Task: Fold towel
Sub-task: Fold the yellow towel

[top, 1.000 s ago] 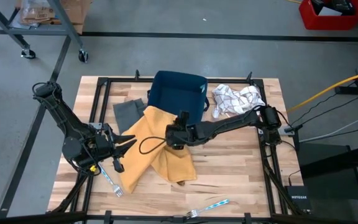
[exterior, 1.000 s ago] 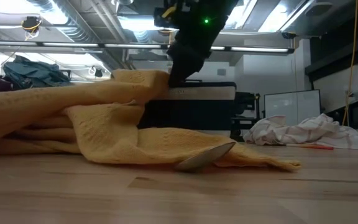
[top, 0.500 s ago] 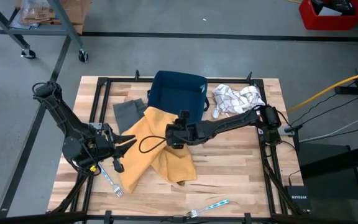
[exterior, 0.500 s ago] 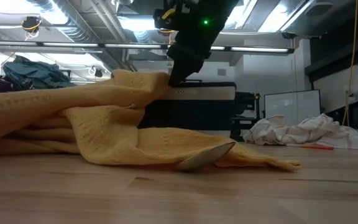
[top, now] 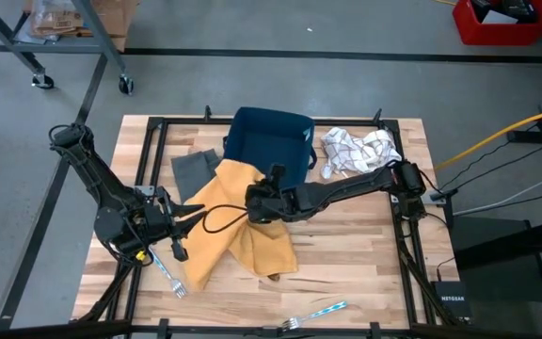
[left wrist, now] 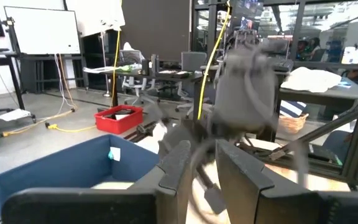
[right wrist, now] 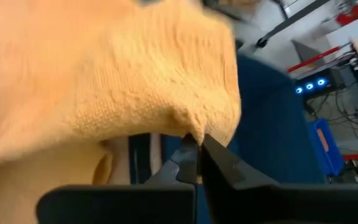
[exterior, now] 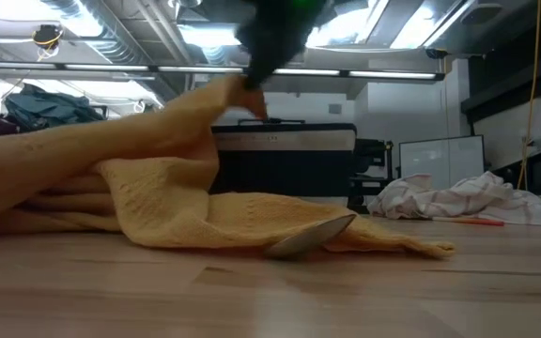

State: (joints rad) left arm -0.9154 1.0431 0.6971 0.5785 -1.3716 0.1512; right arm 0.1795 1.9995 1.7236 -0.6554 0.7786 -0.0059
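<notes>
Since a moment ago the right gripper [top: 248,204] has closed on a raised fold of the yellow towel [top: 222,229] and lifted it. Most of the towel lies crumpled mid-table beneath it. At the towel's left edge, the left gripper [top: 194,211] sits partly open.

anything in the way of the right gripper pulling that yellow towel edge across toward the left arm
Nothing visible blocks it. The right gripper is shut on an edge of the yellow towel, lifted off the table. Between it and the left gripper lies only the towel itself. The fork and grey cloth lie off to the sides.
</notes>
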